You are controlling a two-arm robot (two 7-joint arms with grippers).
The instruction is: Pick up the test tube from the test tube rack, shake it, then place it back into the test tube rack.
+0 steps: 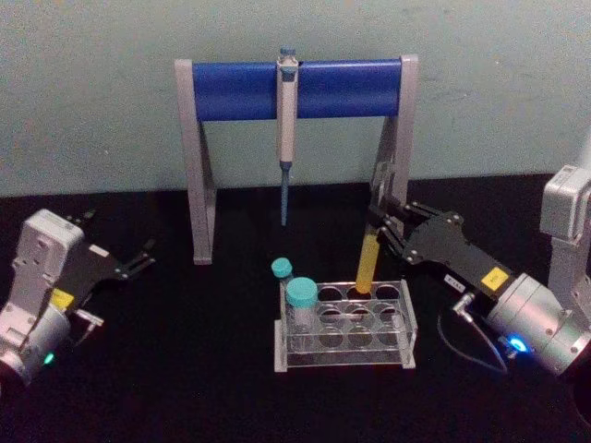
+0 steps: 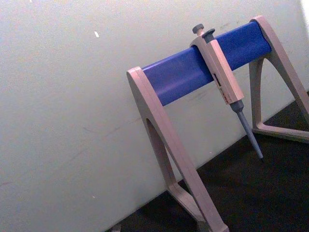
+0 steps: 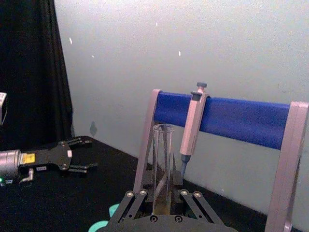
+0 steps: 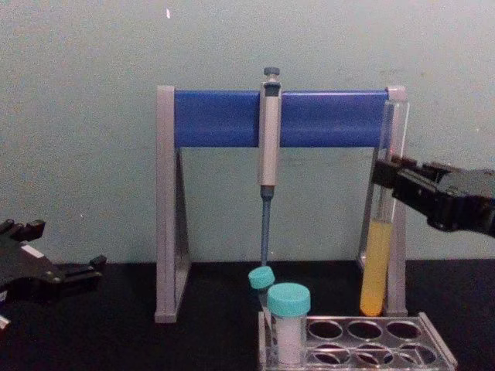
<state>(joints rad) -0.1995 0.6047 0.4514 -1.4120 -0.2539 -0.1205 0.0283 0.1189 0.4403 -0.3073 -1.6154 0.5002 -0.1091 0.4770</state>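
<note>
- Right gripper [image 1: 386, 226], a black linkage claw, is pinched shut on the long thin clear glass test tube [image 1: 367, 263]. It grips the bare upper glass above the liquid, so the fill line reads clearly and the open mouth points up.
- Test tube is near upright and its lower third holds yellow-orange liquid. The round bottom sits right over a back-row hole of the low clear plastic test tube rack [image 1: 342, 362]. In the chest view the tip [image 4: 372, 309] looks just above the top plate [image 4: 445, 352]; can't tell if it is fully out of the hole.
- Judged step: return to the rack. The shake is done; the return is not yet done.
- Left gripper [image 1: 138, 263] is parked well off to the left over the matte black table [image 1: 185, 378], fingers spread and empty, out of the way.
- Two short white vials with teal caps [image 1: 301, 297] stand at the rack's left end, apart from the tube's hole, so the side approach is free.
- Tall grey-and-blue pipette stand [image 1: 240, 89] stands behind the rack with a grey-blue pipette [image 1: 286, 120] hanging from the bar. Its right leg is close behind the tube, which could be a bump risk when lowering.
- Glass is smooth, slippery and brittle, and the tube is uncapped, so the return should be gentle. The rack is rigid and likely light, so it may shift on re-insertion.
</note>
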